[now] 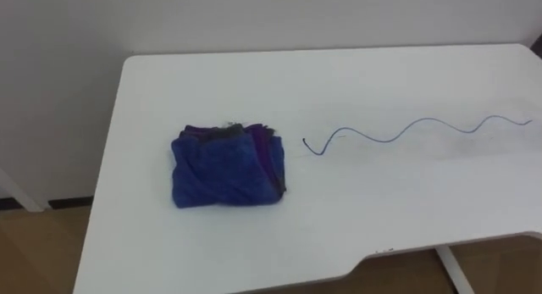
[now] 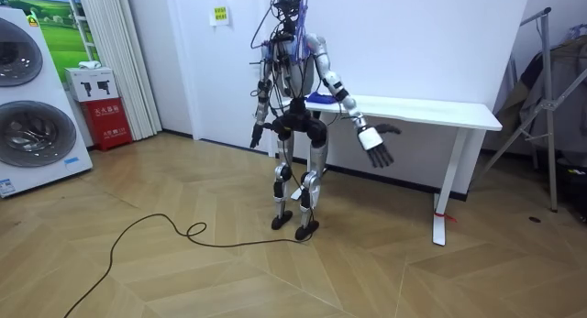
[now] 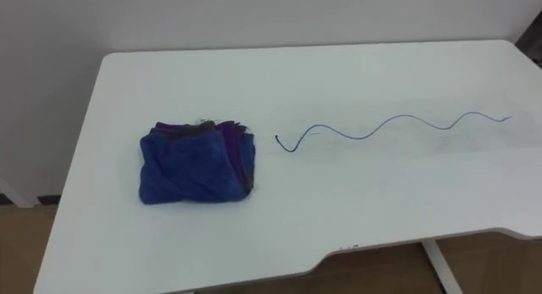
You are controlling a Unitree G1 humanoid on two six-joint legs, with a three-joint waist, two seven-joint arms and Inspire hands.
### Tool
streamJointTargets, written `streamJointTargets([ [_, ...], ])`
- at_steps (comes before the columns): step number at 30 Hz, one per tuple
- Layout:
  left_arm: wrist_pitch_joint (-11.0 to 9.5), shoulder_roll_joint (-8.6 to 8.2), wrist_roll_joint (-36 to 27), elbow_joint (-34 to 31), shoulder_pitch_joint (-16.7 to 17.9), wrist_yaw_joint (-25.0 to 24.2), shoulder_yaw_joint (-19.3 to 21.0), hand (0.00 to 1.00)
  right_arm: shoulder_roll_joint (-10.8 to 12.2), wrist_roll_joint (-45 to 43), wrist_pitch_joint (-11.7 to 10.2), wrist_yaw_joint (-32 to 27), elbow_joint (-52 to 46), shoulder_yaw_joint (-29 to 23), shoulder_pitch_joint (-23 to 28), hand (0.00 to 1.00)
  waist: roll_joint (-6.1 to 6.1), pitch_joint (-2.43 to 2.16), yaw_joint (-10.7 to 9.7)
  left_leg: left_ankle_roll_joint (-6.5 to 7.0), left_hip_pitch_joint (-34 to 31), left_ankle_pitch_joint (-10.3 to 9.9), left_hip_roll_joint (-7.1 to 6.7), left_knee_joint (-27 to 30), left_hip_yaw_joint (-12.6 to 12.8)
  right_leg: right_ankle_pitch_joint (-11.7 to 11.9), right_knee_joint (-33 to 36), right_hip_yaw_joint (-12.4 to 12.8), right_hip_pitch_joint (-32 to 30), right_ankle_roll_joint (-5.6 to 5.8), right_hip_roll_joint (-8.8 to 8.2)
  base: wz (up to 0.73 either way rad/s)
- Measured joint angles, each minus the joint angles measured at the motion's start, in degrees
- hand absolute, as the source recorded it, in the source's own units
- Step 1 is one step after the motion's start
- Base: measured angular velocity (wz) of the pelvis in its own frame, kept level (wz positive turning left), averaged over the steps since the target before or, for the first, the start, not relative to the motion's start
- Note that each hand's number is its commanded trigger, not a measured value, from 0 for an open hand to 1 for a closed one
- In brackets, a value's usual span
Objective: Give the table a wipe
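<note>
A folded blue and purple cloth (image 1: 226, 165) (image 3: 196, 162) lies on the left part of the white table (image 1: 356, 218) (image 3: 339, 209). To its right a thin blue wavy pen line (image 1: 406, 130) (image 3: 381, 125) runs across the tabletop toward the right edge. In the room view I stand at the table's (image 2: 431, 110) left end with the cloth (image 2: 320, 98) in front of me. My right hand (image 2: 376, 146) is raised below table height with its fingers spread, holding nothing. My left hand (image 2: 256, 135) hangs by my side.
The table stands against a white wall. Its near edge has a curved cut-out (image 1: 373, 256), with a white leg (image 1: 453, 264) below at the right. Washing machines (image 2: 32, 98) and a red box (image 2: 110, 110) stand at the room view's left, a metal stand (image 2: 550, 98) at its right.
</note>
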Motion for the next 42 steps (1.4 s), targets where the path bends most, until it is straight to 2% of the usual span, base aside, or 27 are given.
streamJointTargets([
  [3, -0.21, 0.03, 0.13, -0.11, -0.14, 0.00, -0.52, 0.00, -0.07, -2.02, -0.52, -3.08, -8.12, 0.66, -1.41, 0.00, 0.10, -0.06, 0.34, 0.00, -0.23, 0.00, 0.04, 0.23, 0.26, 0.00, 0.08, -0.10, -0.66, 0.00, 0.01, -0.02],
  [6, -1.47, -0.16, 0.02, 0.28, -0.09, -0.04, -2.00, 0.00, -0.08, -8.85, -0.81, -5.37, -20.25, 3.97, -1.92, 0.00, 0.59, -0.06, 1.62, 0.01, -1.04, 0.03, 0.05, 0.49, 1.41, 0.13, 0.91, 1.06, -1.86, 0.01, -0.05, -0.16],
  [8, -1.79, -0.06, 0.06, 0.00, 0.27, -0.02, -2.63, 0.00, -0.10, -14.52, -1.24, -5.81, -29.18, 6.01, -1.91, 0.00, 0.89, -0.04, 1.56, 0.03, -1.56, 0.06, 0.04, 0.68, 1.47, 0.13, 0.76, 0.90, -2.12, 0.02, 0.06, -0.03],
  [11, -2.48, -0.17, 0.00, -0.82, 0.74, -0.12, -5.02, 0.00, 0.17, -22.68, -2.13, -6.33, -43.30, 9.72, -1.90, 0.00, 0.79, 0.01, 1.86, 0.08, -1.68, 0.19, 0.01, 0.69, 1.37, 0.13, 0.78, 0.54, -2.27, 0.02, 0.00, 0.05],
  [13, -2.61, -0.32, 0.02, -0.88, 0.54, -0.26, -6.22, 0.00, 0.24, -29.97, -3.24, -6.40, -53.07, 12.55, -1.89, 0.00, 0.60, 0.04, 3.01, 0.07, -1.46, 0.20, 0.07, 0.64, 1.47, 0.13, 0.63, 0.48, -2.02, 0.02, 0.03, 0.00],
  [14, -2.71, -0.32, 0.02, -1.03, 0.53, -0.24, -6.49, 0.00, 0.23, -31.32, -3.85, -6.45, -54.73, 13.15, -1.93, 0.00, 0.72, -0.07, 3.24, 0.07, -1.50, 0.21, 0.09, 0.65, 1.46, 0.13, 0.61, 0.36, -2.01, 0.02, -0.02, 0.07],
  [15, -2.79, -0.29, -0.07, -1.21, 0.52, -0.17, -6.93, 0.00, 0.22, -33.44, -4.87, -6.46, -57.38, 14.38, -1.99, 0.00, 0.31, -0.06, 3.79, 0.06, -1.48, 0.21, 0.14, 0.65, 1.43, 0.13, 0.63, 0.08, -1.98, 0.02, -0.26, 0.06],
  [16, -2.82, -0.24, -1.05, -1.18, 0.62, 0.08, -7.92, 0.00, 0.22, -34.89, -4.93, -6.47, -59.65, 16.05, -2.15, 0.00, -0.03, 0.13, 4.61, 0.05, -1.46, 0.21, 0.19, 0.65, 1.38, 0.13, 0.63, 0.04, -1.86, 0.02, -0.20, 0.04],
  [18, -2.84, -0.30, -2.68, -1.03, 0.92, 0.49, -9.62, 0.00, 0.23, -35.46, -5.47, -6.28, -61.34, 19.14, -3.09, 0.00, -0.36, 0.55, 5.02, 0.05, -1.44, 0.21, 0.17, 0.68, 1.12, 0.13, 0.63, -0.27, -1.70, 0.02, -0.22, 0.07],
  [19, -2.85, -0.35, -2.99, -0.93, 0.83, 0.72, -10.39, 0.00, 0.24, -35.98, -5.53, -5.79, -61.59, 20.69, -3.92, 0.00, -0.79, 0.42, 5.18, 0.05, -1.72, 0.21, 0.11, 0.81, 0.78, 0.13, 0.63, -0.45, -1.84, 0.02, -0.27, 0.12],
  [21, -3.02, -0.39, -2.76, -0.94, 0.53, 0.71, -10.41, 0.00, 0.28, -39.84, -5.51, -4.36, -62.10, 21.77, -4.93, 0.00, -0.90, 0.38, 6.34, 0.05, -1.83, 0.21, 0.06, 1.07, 0.81, 0.13, 0.71, -0.49, -2.05, 0.02, -0.28, 0.03],
  [24, -3.54, -0.16, -2.25, -0.94, 0.41, 0.72, -10.77, 0.00, 0.26, -42.30, -5.56, -2.17, -66.60, 25.79, -7.03, 0.00, -0.63, 0.36, 7.49, 0.06, -1.99, 0.21, 0.04, 1.09, 0.91, 0.14, 0.78, -0.63, -2.07, 0.03, -0.34, 0.00],
  [25, -3.77, -0.03, -2.26, -0.94, 0.04, 0.72, -11.31, 0.00, 0.22, -42.38, -5.90, -1.06, -68.84, 27.62, -7.32, 0.00, -0.02, 0.67, 7.58, 0.05, -2.03, 0.21, 0.06, 1.12, 0.85, 0.14, 0.72, -0.80, -1.98, 0.03, -0.33, 0.03],
  [31, -5.01, -0.02, -2.26, 0.86, -1.85, 0.91, -12.30, 0.00, 0.23, -50.78, -7.22, 4.87, -70.76, 36.38, -9.41, 0.00, 0.48, 0.35, 9.90, 0.04, -2.00, 0.22, 0.12, 1.13, 0.20, 0.14, 0.70, -2.11, -1.64, 0.04, -0.38, 0.06],
  [34, -5.00, -0.05, -2.26, 1.31, -2.44, 1.01, -14.01, 0.00, 0.25, -51.24, -7.27, 7.69, -70.66, 39.06, -9.45, 0.00, 0.48, 0.36, 10.79, 0.03, -2.00, 0.23, 0.03, 1.13, -0.35, 0.14, 0.64, -2.34, -1.52, 0.04, -0.45, 0.08],
  [37, -5.21, -0.04, -2.16, 1.32, -2.43, 1.01, -14.23, 0.00, 0.28, -53.04, -7.82, 10.74, -70.66, 40.55, -9.64, 0.00, 0.30, 0.26, 11.29, 0.03, -2.15, 0.23, 0.00, 1.17, -0.75, 0.14, 0.60, -2.74, -1.74, 0.04, -0.50, 0.08],
  [42, -5.93, 0.13, -2.09, 1.35, -3.84, 0.92, -14.54, 0.00, 0.38, -55.18, -8.03, 13.45, -70.94, 44.32, -9.67, 0.00, 0.11, 0.36, 13.32, 0.01, -2.78, 0.24, 0.05, 1.10, -0.66, 0.14, 0.58, -2.26, -2.34, 0.04, -0.44, -0.02],
])
